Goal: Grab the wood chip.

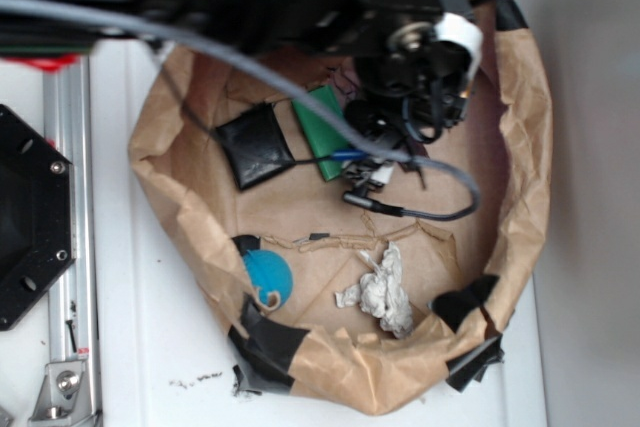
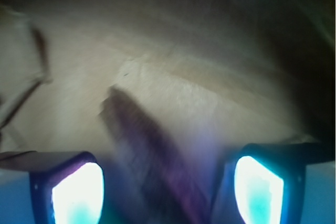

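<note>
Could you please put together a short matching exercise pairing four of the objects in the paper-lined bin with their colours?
Things:
1. square pad
2. rectangular block
3. ball
4. crumpled wad

Colours:
A. blue
B. whitish grey
C. black
D. green

Pairs: 1-C, 2-D, 3-A, 4-B
</note>
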`<act>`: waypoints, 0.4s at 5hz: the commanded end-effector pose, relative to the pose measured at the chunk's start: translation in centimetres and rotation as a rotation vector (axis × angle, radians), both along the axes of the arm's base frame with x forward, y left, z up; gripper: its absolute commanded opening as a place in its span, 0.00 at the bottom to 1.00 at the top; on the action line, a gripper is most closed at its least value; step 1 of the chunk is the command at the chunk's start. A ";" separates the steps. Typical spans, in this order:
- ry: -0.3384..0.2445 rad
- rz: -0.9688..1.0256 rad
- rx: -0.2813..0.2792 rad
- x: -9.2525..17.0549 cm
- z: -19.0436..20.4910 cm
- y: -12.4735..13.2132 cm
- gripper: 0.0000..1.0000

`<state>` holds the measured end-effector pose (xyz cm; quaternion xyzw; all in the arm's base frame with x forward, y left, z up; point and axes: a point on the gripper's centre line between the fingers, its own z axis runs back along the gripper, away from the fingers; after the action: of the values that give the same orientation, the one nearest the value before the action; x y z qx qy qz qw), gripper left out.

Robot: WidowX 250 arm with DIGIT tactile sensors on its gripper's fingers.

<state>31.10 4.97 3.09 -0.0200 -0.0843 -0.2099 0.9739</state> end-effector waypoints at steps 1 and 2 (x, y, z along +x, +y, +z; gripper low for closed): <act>-0.093 0.067 0.176 2.2 -0.7 2.8 0.61; -0.147 0.125 0.198 2.0 0.3 3.4 0.00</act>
<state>32.62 7.95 2.61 0.0854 -0.1154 -0.1557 0.9773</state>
